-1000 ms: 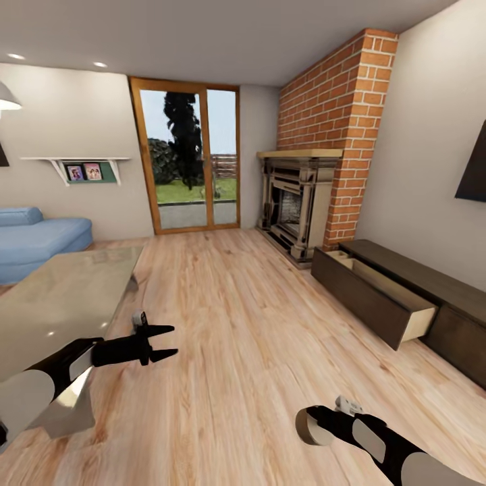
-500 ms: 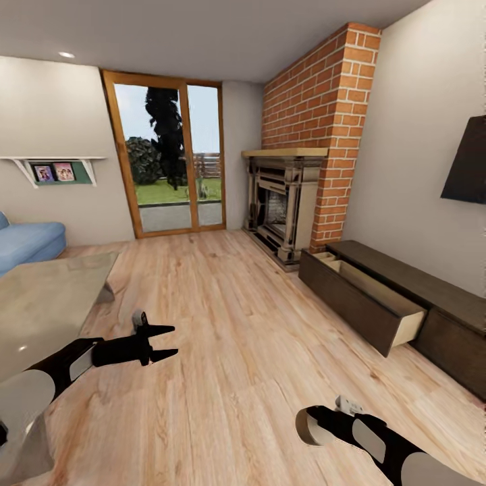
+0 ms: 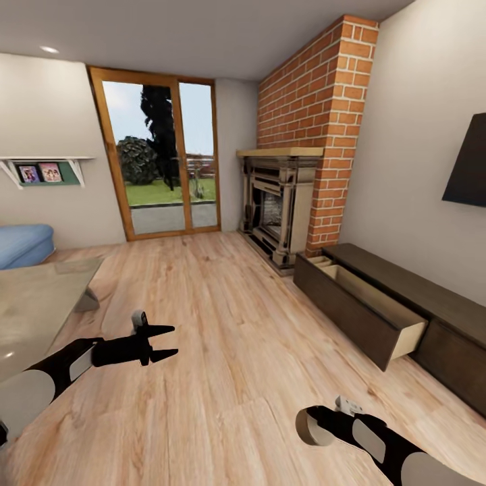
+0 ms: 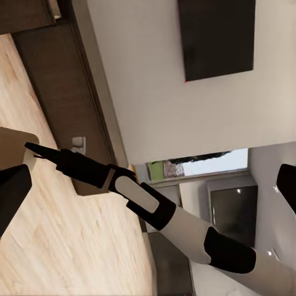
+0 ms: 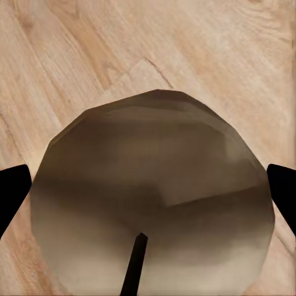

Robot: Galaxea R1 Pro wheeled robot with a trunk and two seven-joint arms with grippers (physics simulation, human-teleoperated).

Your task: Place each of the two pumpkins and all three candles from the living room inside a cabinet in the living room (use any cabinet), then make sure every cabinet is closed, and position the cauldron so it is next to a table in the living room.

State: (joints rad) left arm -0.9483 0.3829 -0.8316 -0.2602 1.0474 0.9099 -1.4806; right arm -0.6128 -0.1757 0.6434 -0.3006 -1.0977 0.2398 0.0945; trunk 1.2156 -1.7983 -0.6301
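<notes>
My right gripper [image 3: 312, 426] is shut on a beige-tan candle [image 5: 154, 197] low over the wooden floor; the dark wick shows in the right wrist view, with a black finger on either side. The left wrist view catches the same candle [image 4: 15, 145] at the end of my right arm. My left gripper [image 3: 169, 341] is open and holds nothing, beside the grey glass table [image 3: 34, 307] at the left. The dark-brown cabinet [image 3: 432, 297] runs along the right wall with one drawer [image 3: 364, 307] pulled out, its pale inside exposed. Pumpkins and cauldron are out of view.
A stone fireplace [image 3: 277, 202] under a brick chimney stands in the far corner beside a glass patio door [image 3: 162, 158]. A blue sofa [image 3: 23, 244] sits at the far left and a dark screen [image 3: 467, 169] hangs on the right wall. Open wooden floor lies between table and cabinet.
The whole picture has slid left, so the camera has turned right; sofa and table show less, and the cabinet sits more central. Both arms keep their pose, and the candle stays held.
</notes>
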